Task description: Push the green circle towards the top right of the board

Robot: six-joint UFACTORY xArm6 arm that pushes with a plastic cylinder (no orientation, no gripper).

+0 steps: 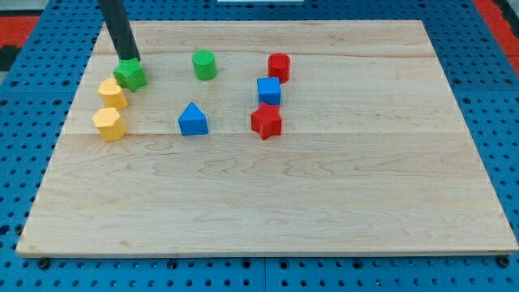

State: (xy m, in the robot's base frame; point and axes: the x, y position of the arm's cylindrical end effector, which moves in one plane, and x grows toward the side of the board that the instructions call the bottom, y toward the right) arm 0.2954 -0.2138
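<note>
The green circle [204,65] stands near the view's top, left of centre, on the wooden board [324,186]. My tip [130,60] is at the view's upper left, touching the top edge of a green star-shaped block [130,75]. The tip is well to the left of the green circle, about 90 pixels away, with bare board between them. The rod slants up to the view's top edge.
Two yellow blocks [113,93] [109,123] sit below the green star. A blue triangle [193,119] lies below the green circle. A red cylinder [279,66], a blue cube [269,91] and a red star [266,121] stand to the circle's right.
</note>
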